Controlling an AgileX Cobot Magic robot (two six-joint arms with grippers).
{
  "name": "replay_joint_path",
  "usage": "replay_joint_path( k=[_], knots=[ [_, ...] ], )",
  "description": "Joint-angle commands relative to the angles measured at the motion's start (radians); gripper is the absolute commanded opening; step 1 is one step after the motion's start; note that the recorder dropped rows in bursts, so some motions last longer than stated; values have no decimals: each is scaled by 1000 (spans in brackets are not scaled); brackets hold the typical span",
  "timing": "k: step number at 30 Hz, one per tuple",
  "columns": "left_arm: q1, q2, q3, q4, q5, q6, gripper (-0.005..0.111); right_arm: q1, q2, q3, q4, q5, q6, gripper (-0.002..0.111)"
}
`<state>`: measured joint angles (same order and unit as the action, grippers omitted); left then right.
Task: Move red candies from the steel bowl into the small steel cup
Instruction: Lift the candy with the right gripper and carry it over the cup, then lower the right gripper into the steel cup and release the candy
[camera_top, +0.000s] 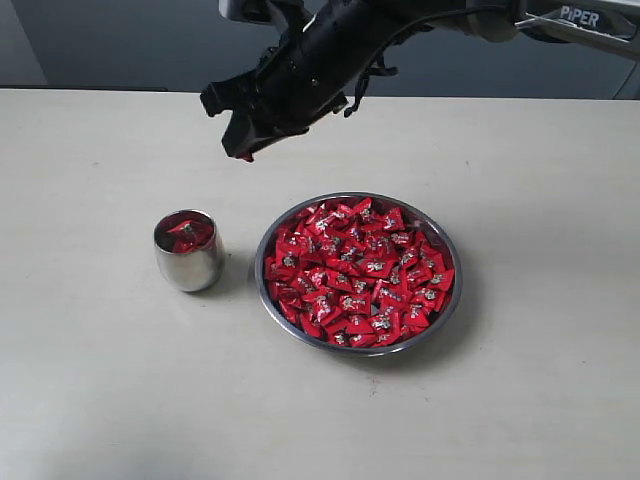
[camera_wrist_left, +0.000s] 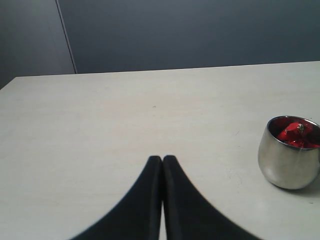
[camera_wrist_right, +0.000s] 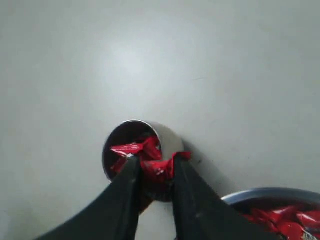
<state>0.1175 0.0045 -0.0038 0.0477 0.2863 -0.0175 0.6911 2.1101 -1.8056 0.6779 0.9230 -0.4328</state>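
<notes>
"PiPER" is printed on my arm (camera_top: 585, 16). My right fingers (camera_wrist_right: 127, 185) pinch one candy (camera_wrist_right: 159, 167), partly hidden, in the air near the cup (camera_top: 188, 262). My left fingers (camera_wrist_left: 150, 200) are pressed together, empty. Candies (camera_top: 360, 270) heap the bowl (camera_top: 257, 265) on the counter (camera_top: 100, 400); their silver marks are unreadable.

— What's the surface?
— A pale beige table (camera_top: 100, 400), plain and matte, filling the lower frame.
— And behind it?
— A dark grey-blue wall (camera_top: 120, 40) across the top of the frame, with one vertical seam (camera_wrist_left: 65, 35) in it. The light is soft; shadows are faint.
</notes>
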Motion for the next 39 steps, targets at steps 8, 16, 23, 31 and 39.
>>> replay_joint_path(
  k=[8,16,23,31,39],
  knots=[
    [1,-4,4,-3,-2,-2,0,99,-6,-5,-95,-91,-120,19],
    [1,-4,4,-3,-2,-2,0,114,-6,-5,-120,-126,-140,19],
    [1,-4,4,-3,-2,-2,0,136,37,-41,-125,-134,-126,19],
    [1,-4,4,-3,-2,-2,0,166,100,-155,-172,-85,-116,19],
    [1,-4,4,-3,-2,-2,0,202,120,-165,-266,-24,-77,19]
  ],
)
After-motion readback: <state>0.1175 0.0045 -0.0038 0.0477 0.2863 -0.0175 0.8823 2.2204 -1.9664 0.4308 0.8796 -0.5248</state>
